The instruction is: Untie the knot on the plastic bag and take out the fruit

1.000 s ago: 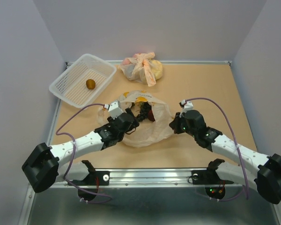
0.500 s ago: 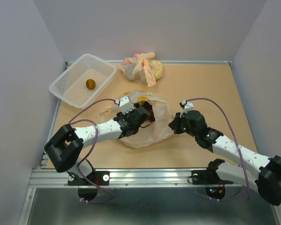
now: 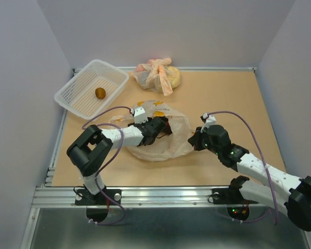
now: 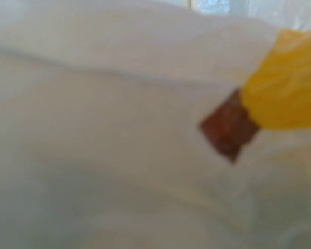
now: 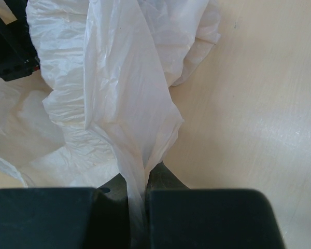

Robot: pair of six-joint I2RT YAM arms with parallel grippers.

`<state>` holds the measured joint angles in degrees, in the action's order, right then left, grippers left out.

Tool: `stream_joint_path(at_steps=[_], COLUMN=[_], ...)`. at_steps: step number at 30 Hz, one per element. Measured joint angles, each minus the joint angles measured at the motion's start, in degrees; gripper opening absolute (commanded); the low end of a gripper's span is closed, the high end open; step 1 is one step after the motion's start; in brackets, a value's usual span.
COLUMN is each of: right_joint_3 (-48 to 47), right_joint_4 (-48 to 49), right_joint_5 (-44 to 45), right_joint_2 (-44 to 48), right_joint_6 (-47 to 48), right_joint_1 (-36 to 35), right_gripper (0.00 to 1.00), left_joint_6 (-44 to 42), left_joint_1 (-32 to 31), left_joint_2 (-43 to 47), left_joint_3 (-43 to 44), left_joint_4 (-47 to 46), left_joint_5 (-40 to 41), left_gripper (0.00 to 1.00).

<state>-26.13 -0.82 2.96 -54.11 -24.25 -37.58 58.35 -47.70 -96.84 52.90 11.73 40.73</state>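
**Right claw pinches the bag's edge; left claw buried in its mouth**

The plastic bag [image 3: 168, 148] lies crumpled at the centre of the counter [image 3: 233, 98]. The right claw [image 5: 138, 193] is pressed together on a fold of the bag's right edge, with film rising from between its fingers. The left claw [image 3: 166, 127] reaches into the bag's mouth. Film hides its tips, so I cannot tell whether it is spread. Its wrist view is blurred film, with a yellow print [image 4: 287, 85] at the right and a reddish-brown patch [image 4: 229, 129] just below it. At upper left, a white basket [image 3: 88, 101] holds a kiwi [image 3: 100, 93]. A second knotted bag [image 3: 158, 75] sits at top centre, well apart.
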Motion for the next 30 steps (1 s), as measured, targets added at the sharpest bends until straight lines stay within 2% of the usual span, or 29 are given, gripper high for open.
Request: stream_joint_path(at_steps=[3, 4, 6, 7, 9, 13, 23, 30], right_joint_3=[0.0, 0.0, 0.0, 0.0, 0.0, 0.0, -0.7, -1.2], right_joint_4=[0.0, 0.0, 0.0, 0.0, 0.0, 0.0, 0.0, 0.0], right_joint_5=[0.0, 0.0, 0.0, 0.0, 0.0, 0.3, 3.5, 5.2], right_joint_2=[-0.2, -0.3, -0.3, -0.3, -0.3, -0.3, -2.3, -2.7], right_joint_6=[0.0, 0.0, 0.0, 0.0, 0.0, 0.2, 1.7, 2.0], right_joint_1=[0.0, 0.0, 0.0, 0.0, 0.0, 0.0, 0.0, 0.0], right_gripper=[0.0, 0.0, 0.0, 0.0, 0.0, 0.0, 0.0, 0.0], left_joint_6=[-1.0, -1.3, -1.8, -2.2, -2.9, -3.5, -7.8, -13.7], left_joint_1=[0.6, 0.6, 0.6, 0.5, -0.2, -3.1, -14.4, -15.3], left_joint_2=[-1.9, -2.2, -2.3, -2.3, -2.2, -0.3, 10.9, 22.3], left_joint_3=[1.1, 1.5, 2.1, 2.2, 2.3, 2.3, 2.3, 2.2], left_joint_4=[-0.5, -0.7, -0.8, -0.7, -0.4, 0.5, 1.6, 2.9], left_joint_5=[0.0, -0.1, -0.2, -0.4, -0.6, -2.2, -7.6, -10.8], left_gripper=[0.62, 0.5, 0.38, 0.27, 0.17, 0.14, 0.13, 0.13])
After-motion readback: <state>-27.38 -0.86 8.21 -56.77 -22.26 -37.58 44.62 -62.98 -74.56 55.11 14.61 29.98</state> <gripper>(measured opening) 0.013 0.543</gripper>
